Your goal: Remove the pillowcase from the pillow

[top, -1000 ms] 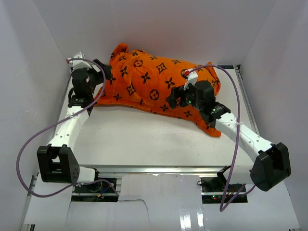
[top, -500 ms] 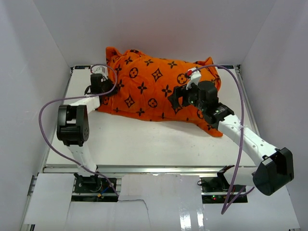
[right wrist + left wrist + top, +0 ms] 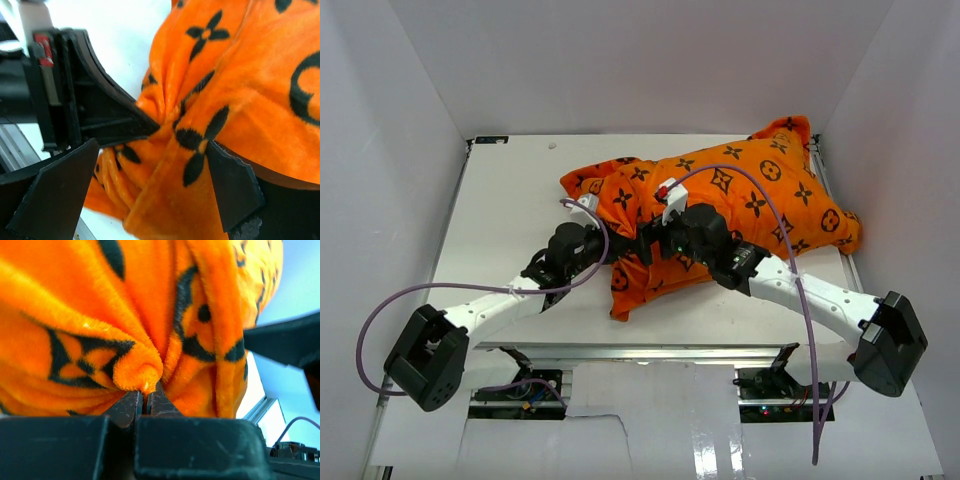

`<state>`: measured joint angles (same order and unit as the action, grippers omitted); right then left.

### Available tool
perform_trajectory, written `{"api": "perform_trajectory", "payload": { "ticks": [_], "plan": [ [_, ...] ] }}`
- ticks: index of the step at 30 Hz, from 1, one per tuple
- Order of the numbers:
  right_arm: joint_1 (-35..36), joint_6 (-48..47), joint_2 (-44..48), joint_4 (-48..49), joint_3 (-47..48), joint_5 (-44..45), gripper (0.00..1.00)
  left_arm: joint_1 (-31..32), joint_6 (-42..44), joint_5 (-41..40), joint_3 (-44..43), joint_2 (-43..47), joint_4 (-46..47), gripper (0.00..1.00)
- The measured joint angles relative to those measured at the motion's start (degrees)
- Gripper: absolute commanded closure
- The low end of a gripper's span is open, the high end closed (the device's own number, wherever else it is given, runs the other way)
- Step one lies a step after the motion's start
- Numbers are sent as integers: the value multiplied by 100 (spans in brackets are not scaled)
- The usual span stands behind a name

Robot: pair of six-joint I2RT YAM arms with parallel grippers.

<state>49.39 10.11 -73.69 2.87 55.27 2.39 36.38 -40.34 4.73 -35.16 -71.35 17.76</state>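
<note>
The orange pillowcase (image 3: 750, 200) with black motifs lies bunched from the table's middle to the far right corner. The pillow is hidden; only orange fabric shows. My left gripper (image 3: 605, 243) is shut on a fold of the pillowcase (image 3: 100, 315) at its near-left end, and the fold bulges just past the closed fingertips of that gripper (image 3: 145, 392). My right gripper (image 3: 645, 245) stands open right beside it, jaws wide on either side of a thick ridge of pillowcase (image 3: 250, 75). Through the right gripper (image 3: 152, 145) I see the left gripper's black fingers (image 3: 115, 120) close by.
White walls enclose the table (image 3: 500, 200) on three sides. An aluminium rail (image 3: 650, 350) runs along the near edge. A purple cable (image 3: 760, 200) arcs over the pillowcase from the right arm, and another (image 3: 380, 320) loops off the left arm.
The pillowcase bundle has shifted right and towards the front. The left arm swung from the far left to the middle and closed on a fold. The right gripper moved left beside it.
</note>
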Motion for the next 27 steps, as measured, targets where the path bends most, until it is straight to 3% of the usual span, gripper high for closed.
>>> {"api": "perform_trajectory", "payload": {
  "ticks": [7,9,10,11,13,14,19,25,27],
  "plan": [
    [560,190,116,-26,-553,1370,1,13,-203,-267,308,214,120,100],
    [741,267,142,11,-649,1663,9,13,-269,-284,365,214,166,100],
    [824,319,144,31,-713,1836,16,15,-302,-286,374,214,166,100],
    [887,363,127,28,-754,1989,34,17,-326,-286,378,212,166,100],
    [970,479,37,22,-807,2310,57,20,-367,-291,382,212,170,100],
    [981,562,-28,-11,-802,2520,92,20,-378,-308,387,212,170,100],
    [1016,949,-111,-201,-789,3276,92,85,-389,-586,407,219,170,100],
    [691,1250,754,-299,-955,3051,92,177,-404,-953,271,212,157,100],
    [560,1250,1005,-413,-1088,3335,92,149,-389,-1204,219,199,17,100]
  ]
}}
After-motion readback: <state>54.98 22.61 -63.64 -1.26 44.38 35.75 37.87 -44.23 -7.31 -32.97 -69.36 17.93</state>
